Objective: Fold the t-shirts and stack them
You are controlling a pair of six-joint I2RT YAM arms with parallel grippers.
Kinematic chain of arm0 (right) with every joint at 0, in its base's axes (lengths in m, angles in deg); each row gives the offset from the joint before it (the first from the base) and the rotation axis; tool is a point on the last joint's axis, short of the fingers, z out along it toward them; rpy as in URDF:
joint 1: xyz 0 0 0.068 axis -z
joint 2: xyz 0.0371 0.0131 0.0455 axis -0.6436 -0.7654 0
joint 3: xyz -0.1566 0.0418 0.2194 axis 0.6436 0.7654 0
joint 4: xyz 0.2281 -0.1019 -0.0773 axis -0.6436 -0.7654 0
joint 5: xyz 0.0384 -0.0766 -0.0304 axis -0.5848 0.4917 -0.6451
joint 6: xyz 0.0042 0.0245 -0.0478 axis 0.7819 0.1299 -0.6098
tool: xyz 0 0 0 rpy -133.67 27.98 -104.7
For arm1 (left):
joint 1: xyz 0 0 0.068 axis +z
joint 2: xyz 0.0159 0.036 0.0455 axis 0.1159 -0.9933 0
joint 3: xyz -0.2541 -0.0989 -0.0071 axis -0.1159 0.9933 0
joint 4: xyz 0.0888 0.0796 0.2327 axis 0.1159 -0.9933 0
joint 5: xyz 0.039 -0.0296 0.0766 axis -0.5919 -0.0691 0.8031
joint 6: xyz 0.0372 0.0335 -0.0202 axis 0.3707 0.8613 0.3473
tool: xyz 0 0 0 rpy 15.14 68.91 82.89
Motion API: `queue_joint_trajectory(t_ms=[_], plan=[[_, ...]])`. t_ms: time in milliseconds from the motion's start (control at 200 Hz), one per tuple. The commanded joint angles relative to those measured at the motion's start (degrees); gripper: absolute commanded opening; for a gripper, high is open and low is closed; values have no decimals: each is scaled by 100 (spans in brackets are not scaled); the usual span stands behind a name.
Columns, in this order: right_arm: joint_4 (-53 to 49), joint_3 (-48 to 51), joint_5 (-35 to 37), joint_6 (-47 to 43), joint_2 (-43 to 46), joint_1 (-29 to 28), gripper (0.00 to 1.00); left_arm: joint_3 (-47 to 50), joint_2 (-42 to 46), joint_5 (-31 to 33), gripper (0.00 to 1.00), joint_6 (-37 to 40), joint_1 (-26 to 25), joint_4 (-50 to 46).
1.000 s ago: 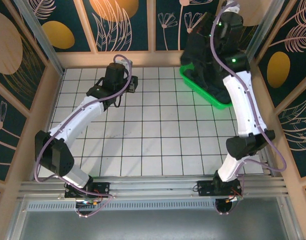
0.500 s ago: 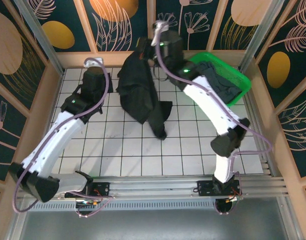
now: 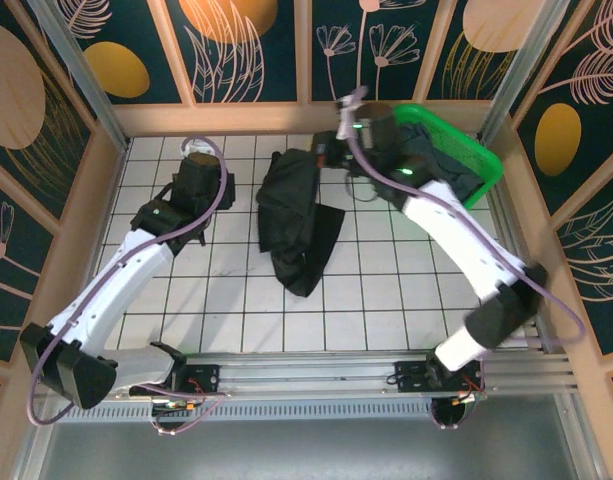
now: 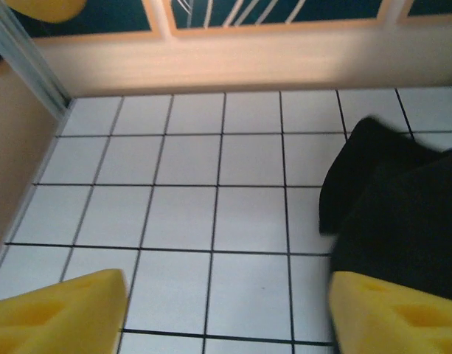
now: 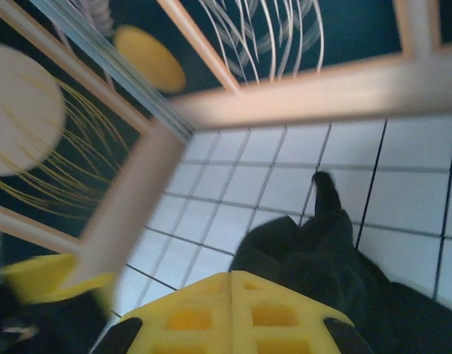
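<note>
Black t-shirt (image 3: 298,225) hanging over tiled table (image 3: 386,300), just left of green basket (image 3: 486,160). R fingers (image 5: 233,313) pinched shut on shirt's end nearest basket. L fingers (image 4: 63,310) wide apart, empty, further left beyond shirt. Grey t-shirt (image 3: 451,165) inside basket.

We can read no words, labels, brands, numbers or signs on anything here; the wall panels (image 3: 86,40) carry leaf and circle patterns.

The black t-shirt (image 3: 298,225) sinks but still hangs from the right tool, shifted left. The right tool (image 3: 326,160) moves left and nearer. The left tool (image 4: 226,295) spreads its jaws wider.
</note>
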Motion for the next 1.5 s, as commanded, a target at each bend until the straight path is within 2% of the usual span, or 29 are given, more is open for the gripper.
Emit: queue_joint_trajectory(t_ms=[0,105,195,245,325,570,671,776,881,971,1031,1076,1221,1276,1386,1496], plan=[[21,438,-510,73,927,424,0,-260,-381,-707,80,-3355,-12,350],[-320,720,-457,213,1173,780,0,-414,-896,-1654,83,-3528,-12,843],[-182,757,-334,394,1080,757,0,-448,-1264,-2374,80,-3693,-12,1248],[79,768,-219,502,1011,641,0,-495,-1416,-2482,80,-3782,-12,1219],[499,624,-8,517,809,337,0,-609,-1527,-2319,78,-3792,-12,967],[937,-1114,-159,467,-755,-560,0,-613,-1089,-1304,72,-3655,-9,276],[1060,-2311,-189,485,-1531,-770,0,-650,-863,-489,68,-3796,-12,-331],[1039,-3796,-31,544,-2294,-869,0,-668,-484,679,70,-4088,-12,-940],[781,-5240,192,675,-2882,-830,0,-666,-16,1499,71,-4098,-12,-1059],[514,-5675,445,731,-2917,-738,0,-739,240,1934,73,-3998,-12,-1021],[391,-5319,591,739,-2558,-671,0,-829,298,2068,74,-3889,-13,-977],[420,-4677,609,740,-2148,-614,0,-882,318,2102,74,-3858,-12,-948],[843,-1252,486,965,-196,-393,0,-753,345,1921,74,-3844,-12,-665],[790,45,503,1236,468,-151,0,-678,312,1812,74,-3845,-12,-584],[277,1928,532,1718,1330,529,0,-676,124,1507,74,-3748,-9,-501],[-634,2948,662,1935,1507,1266,42,-694,-115,1237,71,-3675,-12,-453]])
